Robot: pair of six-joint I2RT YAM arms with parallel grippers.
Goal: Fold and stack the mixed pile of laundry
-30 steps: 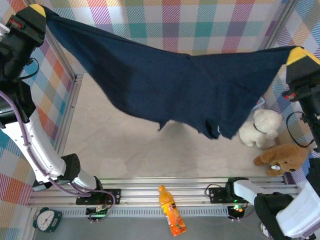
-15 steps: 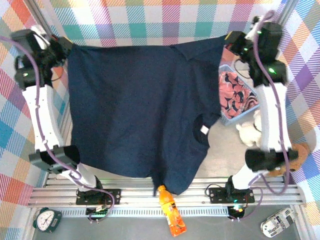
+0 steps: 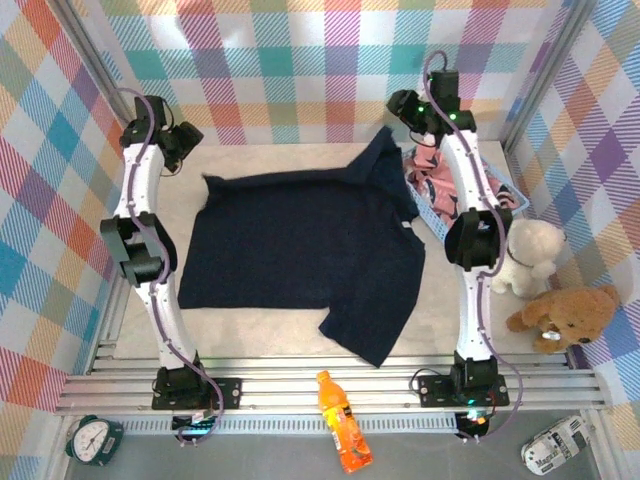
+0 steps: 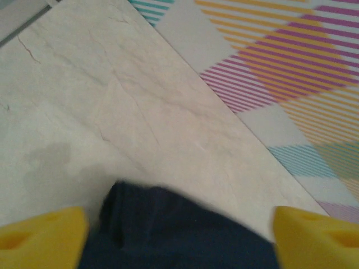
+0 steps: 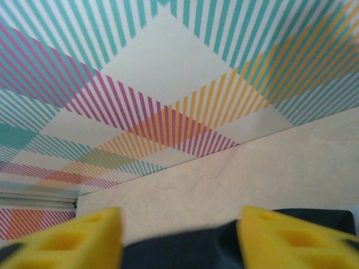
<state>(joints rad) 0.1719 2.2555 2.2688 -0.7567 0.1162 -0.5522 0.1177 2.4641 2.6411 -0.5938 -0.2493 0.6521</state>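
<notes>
Lying just beyond the orange bottle (image 3: 343,420) at the near rail, one flap of the navy garment (image 3: 300,250) is seen skewed towards the arm bases. The rest is spread almost flat on the desk (image 3: 260,330), presumably so that folding can be started from an even shape. At its far edge the left pincer (image 4: 179,227) is held wide open over one corner, and the right pincer (image 5: 179,230) is parted over the opposite, rumpled corner; nothing is gripped. Farther right, the pink garment (image 3: 432,185) is heaped in the light blue basket (image 3: 505,200), judged to be awaiting its turn.
</notes>
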